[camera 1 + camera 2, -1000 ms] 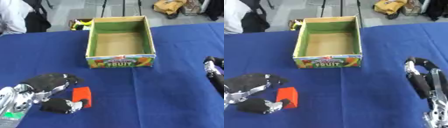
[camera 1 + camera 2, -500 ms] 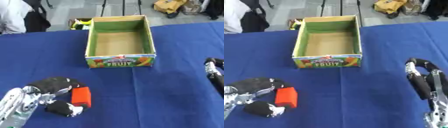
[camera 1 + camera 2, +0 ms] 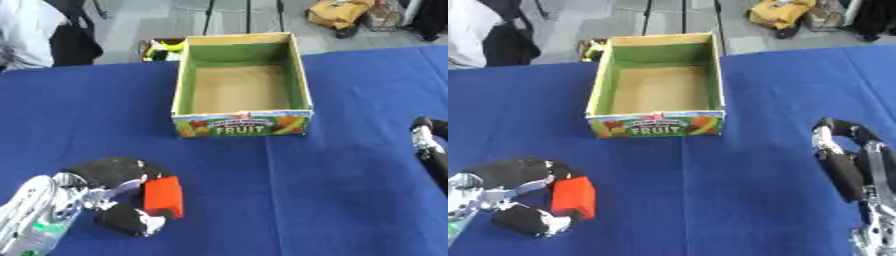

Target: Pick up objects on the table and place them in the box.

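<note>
Box: cardboard fruit box (image 3: 241, 124), upper centre of frame, open top. Inside shows only bare brown floor; nothing placed in it.

Object: orange block (image 3: 164, 196), lower left of frame, on the blue table (image 3: 306, 190), well apart from the box's front wall.

Left hand: left hand (image 3: 105, 192) enters from lower left corner. Fingers curved over the block's upper left side, thumb coming round below it; the block sits between them. Reads as closed round the block. Lift-off from the cloth cannot be judged.

Right hand: right hand (image 3: 846, 160) at right edge, lower half of frame, fingers up and relaxed, holding nothing. Idle.

Other items on table: none visible besides the block.

Off table: yellow items in a small container (image 3: 160, 49) behind the box, upper left of centre; not on the cloth.

Progress: early. Grasp stage under way, zero deposits.

Remaining: raise block, carry it up-frame and right over the box's front wall, release inside.
</note>
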`<control>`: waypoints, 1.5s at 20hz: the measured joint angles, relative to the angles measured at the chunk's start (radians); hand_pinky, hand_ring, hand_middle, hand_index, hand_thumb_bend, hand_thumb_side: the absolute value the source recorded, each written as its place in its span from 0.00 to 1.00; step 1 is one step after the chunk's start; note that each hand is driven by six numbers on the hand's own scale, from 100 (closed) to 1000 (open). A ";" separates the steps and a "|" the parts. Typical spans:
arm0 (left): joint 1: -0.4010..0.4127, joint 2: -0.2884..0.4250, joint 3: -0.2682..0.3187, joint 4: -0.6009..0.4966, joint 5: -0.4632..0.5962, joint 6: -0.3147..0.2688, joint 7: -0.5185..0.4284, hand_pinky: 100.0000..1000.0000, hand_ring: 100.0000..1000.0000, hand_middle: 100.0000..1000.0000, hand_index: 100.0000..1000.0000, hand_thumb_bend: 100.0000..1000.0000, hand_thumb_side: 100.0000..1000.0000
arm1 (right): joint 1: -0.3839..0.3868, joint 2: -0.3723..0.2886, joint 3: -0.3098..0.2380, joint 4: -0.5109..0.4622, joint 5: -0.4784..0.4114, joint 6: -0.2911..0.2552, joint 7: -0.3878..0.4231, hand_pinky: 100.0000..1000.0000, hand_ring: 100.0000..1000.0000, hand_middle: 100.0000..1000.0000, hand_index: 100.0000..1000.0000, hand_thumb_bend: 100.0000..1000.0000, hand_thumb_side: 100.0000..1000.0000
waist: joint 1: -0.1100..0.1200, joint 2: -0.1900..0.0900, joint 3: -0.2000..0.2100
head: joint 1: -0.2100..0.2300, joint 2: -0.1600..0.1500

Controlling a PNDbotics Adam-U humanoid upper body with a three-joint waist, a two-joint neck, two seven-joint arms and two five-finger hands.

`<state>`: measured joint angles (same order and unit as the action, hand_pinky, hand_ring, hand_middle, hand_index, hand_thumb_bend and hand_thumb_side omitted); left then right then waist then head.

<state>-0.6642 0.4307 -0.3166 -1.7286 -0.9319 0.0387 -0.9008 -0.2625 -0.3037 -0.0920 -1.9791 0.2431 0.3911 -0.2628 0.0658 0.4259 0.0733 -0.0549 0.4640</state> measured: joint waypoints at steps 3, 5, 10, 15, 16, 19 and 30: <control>-0.001 -0.001 0.000 0.001 -0.001 0.004 0.016 0.36 0.54 0.61 0.90 0.18 0.52 | 0.000 0.000 0.000 0.000 0.000 0.001 0.001 0.72 0.94 0.64 0.74 0.00 0.67 | 0.000 0.000 -0.001 | 0.000 0.000; 0.000 -0.001 0.000 0.002 -0.002 0.008 0.030 0.32 0.50 0.57 0.88 0.14 0.42 | 0.000 0.001 0.000 0.000 -0.001 0.001 0.001 0.72 0.94 0.64 0.74 0.00 0.67 | 0.000 0.000 -0.001 | 0.000 0.000; 0.001 -0.001 -0.001 0.007 -0.003 0.018 0.053 0.22 0.43 0.49 0.81 0.05 0.29 | 0.000 0.001 0.000 0.000 -0.003 0.002 0.001 0.72 0.94 0.64 0.74 0.00 0.67 | 0.001 0.001 -0.003 | 0.000 0.000; 0.001 -0.001 0.000 0.007 -0.006 0.038 0.085 0.17 0.41 0.47 0.75 0.00 0.19 | 0.000 0.001 0.000 0.000 -0.004 0.003 0.001 0.72 0.94 0.64 0.74 0.00 0.67 | 0.002 0.001 -0.004 | 0.000 0.000; 0.001 -0.001 0.000 0.006 -0.009 0.042 0.094 0.17 0.41 0.47 0.75 0.00 0.17 | 0.001 0.001 0.000 0.000 -0.004 0.003 0.001 0.72 0.94 0.64 0.74 0.00 0.67 | 0.002 0.001 -0.004 | 0.000 0.000; 0.000 -0.001 0.004 -0.005 -0.013 0.055 0.116 0.16 0.41 0.47 0.73 0.00 0.13 | 0.005 0.002 0.000 0.000 -0.004 0.004 0.000 0.72 0.94 0.65 0.74 0.00 0.67 | 0.002 0.000 -0.003 | 0.000 0.000; -0.048 0.006 0.045 -0.095 -0.029 0.083 0.152 0.12 0.39 0.45 0.66 0.00 0.15 | 0.010 0.008 -0.001 0.000 -0.004 0.011 0.002 0.72 0.94 0.65 0.74 0.00 0.67 | 0.006 -0.008 -0.001 | -0.002 0.002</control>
<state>-0.7123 0.4370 -0.2715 -1.8233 -0.9610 0.1219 -0.7488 -0.2526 -0.2961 -0.0929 -1.9791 0.2392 0.4018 -0.2604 0.0723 0.4176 0.0721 -0.0574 0.4660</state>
